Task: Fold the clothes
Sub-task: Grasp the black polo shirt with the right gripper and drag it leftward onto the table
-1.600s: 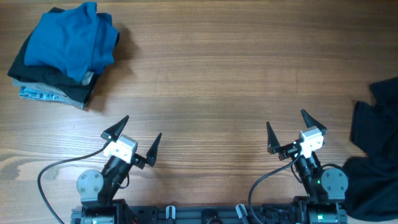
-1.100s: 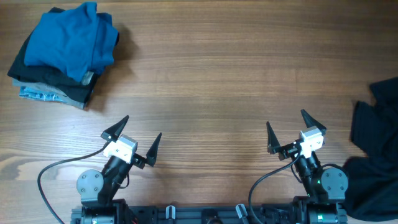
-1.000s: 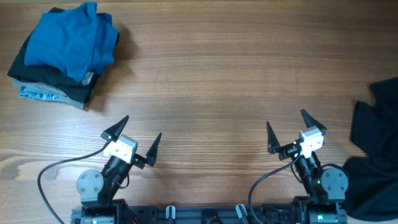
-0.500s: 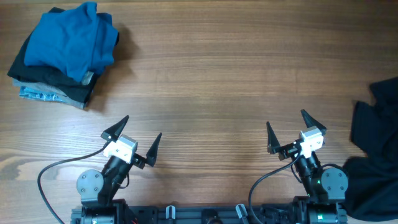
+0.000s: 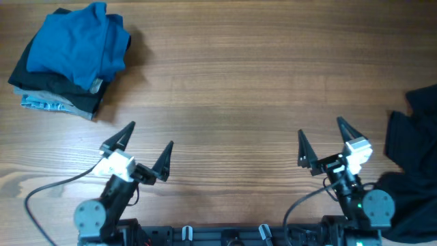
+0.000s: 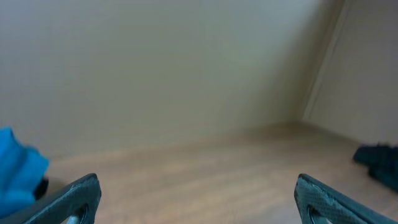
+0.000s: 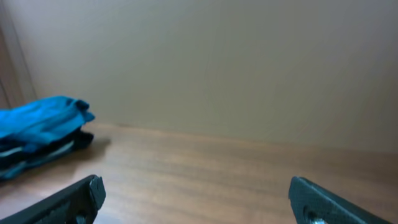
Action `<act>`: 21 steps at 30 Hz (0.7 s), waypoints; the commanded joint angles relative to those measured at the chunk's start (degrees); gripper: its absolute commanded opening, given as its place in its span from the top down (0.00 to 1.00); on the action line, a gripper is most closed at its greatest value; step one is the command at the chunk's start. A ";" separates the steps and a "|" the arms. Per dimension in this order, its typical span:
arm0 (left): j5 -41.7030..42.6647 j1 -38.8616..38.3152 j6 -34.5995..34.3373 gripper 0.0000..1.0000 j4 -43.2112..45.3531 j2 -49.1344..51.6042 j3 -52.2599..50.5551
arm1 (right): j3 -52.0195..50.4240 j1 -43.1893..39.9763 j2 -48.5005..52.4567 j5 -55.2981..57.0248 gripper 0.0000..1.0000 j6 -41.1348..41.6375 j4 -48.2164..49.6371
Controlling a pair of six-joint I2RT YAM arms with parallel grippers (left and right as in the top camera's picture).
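Observation:
The black shirt lies crumpled at the table's right edge, partly out of the overhead view; a dark bit of it shows at the right of the left wrist view. My left gripper is open and empty near the front left, far from the shirt. My right gripper is open and empty near the front right, a little left of the shirt. Both also show open in the left wrist view and the right wrist view.
A stack of folded clothes with a bright blue garment on top sits at the back left, also in the right wrist view. Bare wooden table lies between the stack and the shirt.
Both arms have shifted a little: the left gripper moved left and up, the right gripper moved right. The shirt and stack have not moved.

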 commanded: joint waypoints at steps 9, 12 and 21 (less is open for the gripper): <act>-7.41 -0.33 -3.28 0.00 -47.41 60.98 60.17 | 67.49 0.26 70.38 -1.25 0.00 -6.08 -53.64; -1.92 -0.33 -3.30 0.00 -53.53 74.10 73.33 | 80.32 -0.26 88.19 2.73 0.00 -6.67 -58.40; -1.01 -0.33 -2.82 0.06 -53.77 80.11 73.42 | 81.42 -25.00 109.50 26.14 0.34 22.36 -54.05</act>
